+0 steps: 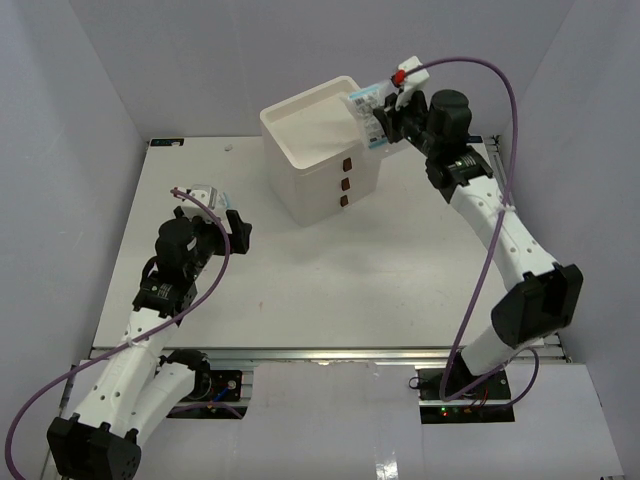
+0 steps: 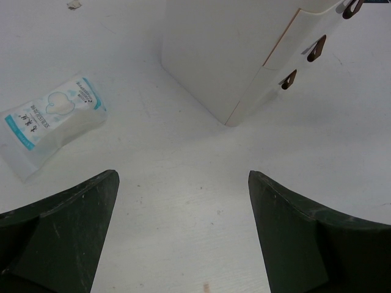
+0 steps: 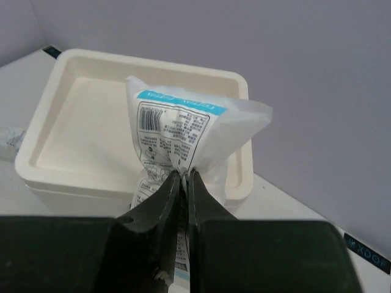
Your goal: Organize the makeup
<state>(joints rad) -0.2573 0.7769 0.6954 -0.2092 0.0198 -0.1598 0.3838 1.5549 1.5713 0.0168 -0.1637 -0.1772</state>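
Note:
My right gripper point(image 1: 384, 122) is shut on a clear packet printed white and blue point(image 1: 368, 108). It holds the packet in the air over the right rim of the cream three-drawer box point(image 1: 315, 130). In the right wrist view the packet hangs pinched at my right gripper point(image 3: 183, 176), above the box's recessed top point(image 3: 91, 128). My left gripper point(image 1: 222, 222) is open and empty over the table at the left. Another packet point(image 2: 49, 119) lies flat on the table ahead of it to the left; it also shows in the top view point(image 1: 205, 194). Sponges, case and bottle are out of view.
The box has three shut drawers with brown pulls point(image 1: 345, 183); they also show in the left wrist view point(image 2: 315, 49). A small white scrap point(image 1: 230, 147) lies near the table's far edge. The walls stand close at left, back and right.

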